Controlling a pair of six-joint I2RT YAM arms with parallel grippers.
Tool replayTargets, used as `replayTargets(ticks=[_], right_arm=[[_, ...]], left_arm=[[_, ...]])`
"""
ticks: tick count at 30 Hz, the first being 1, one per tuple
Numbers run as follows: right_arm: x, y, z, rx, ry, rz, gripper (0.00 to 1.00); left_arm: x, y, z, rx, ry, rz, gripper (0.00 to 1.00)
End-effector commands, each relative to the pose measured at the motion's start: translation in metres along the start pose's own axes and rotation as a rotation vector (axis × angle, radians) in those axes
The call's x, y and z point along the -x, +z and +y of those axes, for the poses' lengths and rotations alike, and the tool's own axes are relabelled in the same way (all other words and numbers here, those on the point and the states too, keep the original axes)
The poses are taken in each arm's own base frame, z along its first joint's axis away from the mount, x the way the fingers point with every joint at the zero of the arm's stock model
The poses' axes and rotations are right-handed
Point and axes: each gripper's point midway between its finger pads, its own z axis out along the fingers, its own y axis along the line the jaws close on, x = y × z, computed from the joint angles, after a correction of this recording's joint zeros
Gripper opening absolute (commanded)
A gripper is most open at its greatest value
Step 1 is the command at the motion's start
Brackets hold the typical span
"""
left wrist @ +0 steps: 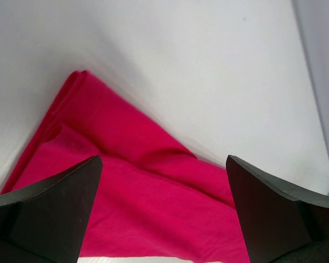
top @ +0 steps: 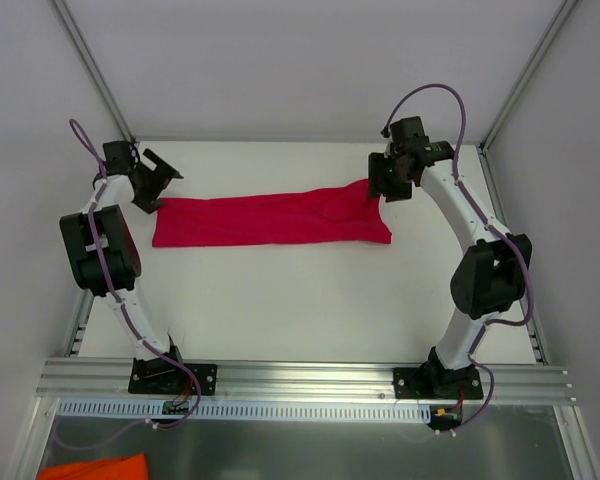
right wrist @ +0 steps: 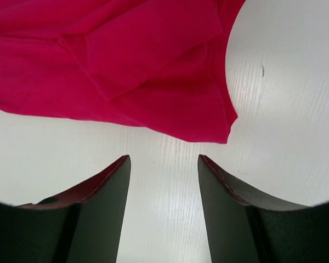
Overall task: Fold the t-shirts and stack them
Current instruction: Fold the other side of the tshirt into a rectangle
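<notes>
T-shirt [top: 270,220], crimson red, lies in 1 long strip across the table [top: 280,300]. We see our left gripper [top: 167,190] at its 9 o'clock end, jaws wide. Right gripper [top: 382,190] at 3 o'clock, jaws half apart, empty.

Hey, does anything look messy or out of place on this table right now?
The t-shirt lies as a long flat strip, but its end by the right gripper is rumpled, with a flap doubled over crookedly so the edges don't line up. An orange cloth also lies off the table, past its near-left corner.
</notes>
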Motion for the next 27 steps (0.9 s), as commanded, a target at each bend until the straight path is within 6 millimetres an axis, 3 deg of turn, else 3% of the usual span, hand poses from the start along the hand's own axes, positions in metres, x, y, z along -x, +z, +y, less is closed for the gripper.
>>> replayTargets(ticks=[1,5,8,15,19,27], right_arm=[[-0.005,-0.008,0.010,0.049,-0.022,0.007,0.56],[-0.004,-0.005,0.014,0.059,-0.002,0.020,0.56],[-0.006,0.005,0.014,0.049,0.009,0.043,0.55],[-0.013,0.025,0.022,0.092,0.036,0.073,0.54],[-0.026,0.041,0.027,0.117,0.074,0.105,0.53],[-0.064,0.062,0.052,0.224,0.079,0.216,0.54]], left_arm=[[0.020,-0.019,-0.049,-0.179,0.082,-0.060,0.99],[0.009,-0.041,-0.079,-0.319,0.103,-0.011,0.99],[-0.015,-0.048,-0.084,-0.351,0.110,0.047,0.99],[-0.089,-0.041,-0.069,-0.327,0.076,0.236,0.99],[-0.106,-0.038,-0.064,-0.291,0.080,0.278,0.99],[-0.110,-0.023,-0.066,-0.263,0.106,0.320,0.99]])
